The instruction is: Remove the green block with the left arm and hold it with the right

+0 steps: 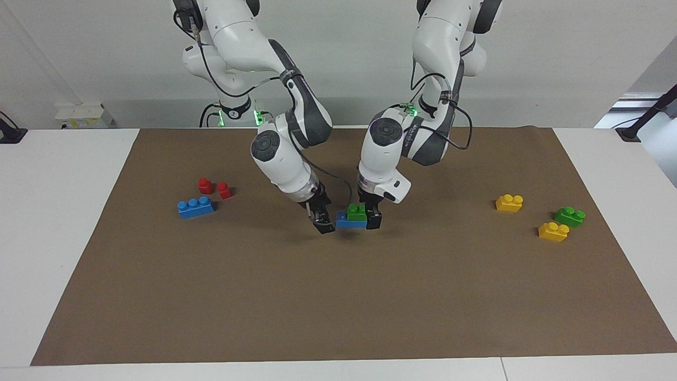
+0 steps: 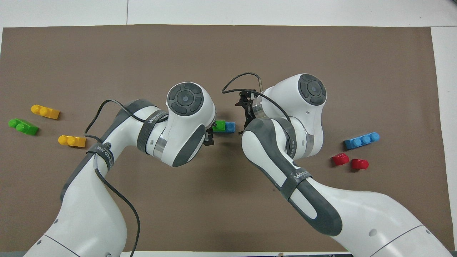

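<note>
Both arms crowd the green block (image 1: 357, 211); brown mat (image 1: 338, 296) around lies open

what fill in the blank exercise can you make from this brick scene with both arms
1. The green block sits on a ____ brick at the middle of the mat.
2. The left gripper is at the ____ block.
3. The two small bricks beside the other blue brick are ____.
4. The loose green brick lies between two ____ bricks.

Missing words: blue; green; red; yellow
</note>
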Robot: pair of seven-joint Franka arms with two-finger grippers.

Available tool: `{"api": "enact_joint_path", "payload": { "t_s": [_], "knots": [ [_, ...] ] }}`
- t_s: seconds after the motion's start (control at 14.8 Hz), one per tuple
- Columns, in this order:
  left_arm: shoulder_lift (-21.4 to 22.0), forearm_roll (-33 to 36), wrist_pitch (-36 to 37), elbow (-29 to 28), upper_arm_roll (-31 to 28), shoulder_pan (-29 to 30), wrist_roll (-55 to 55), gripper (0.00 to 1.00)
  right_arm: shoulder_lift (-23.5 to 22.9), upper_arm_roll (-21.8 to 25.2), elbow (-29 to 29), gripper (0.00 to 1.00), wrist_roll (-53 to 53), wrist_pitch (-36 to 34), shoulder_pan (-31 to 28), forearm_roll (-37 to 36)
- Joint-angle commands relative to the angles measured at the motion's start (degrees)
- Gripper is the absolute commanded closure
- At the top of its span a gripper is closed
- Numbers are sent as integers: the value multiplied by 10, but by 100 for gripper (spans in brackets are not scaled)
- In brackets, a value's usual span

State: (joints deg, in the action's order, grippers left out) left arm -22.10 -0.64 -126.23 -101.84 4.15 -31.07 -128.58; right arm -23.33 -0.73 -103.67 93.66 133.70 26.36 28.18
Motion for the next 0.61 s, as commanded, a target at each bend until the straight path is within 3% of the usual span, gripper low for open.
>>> {"api": "enact_joint_path", "payload": {
  "t_s": [0.0,0.54],
  "knots": [
    [4,13,5,-6,-6,-7,-12,0,1,0,-23,0,20,44,18,12],
    [3,13,5,-6,-6,-7,-12,0,-13,0,-36,0,28,94,38,15]
  ]
}}
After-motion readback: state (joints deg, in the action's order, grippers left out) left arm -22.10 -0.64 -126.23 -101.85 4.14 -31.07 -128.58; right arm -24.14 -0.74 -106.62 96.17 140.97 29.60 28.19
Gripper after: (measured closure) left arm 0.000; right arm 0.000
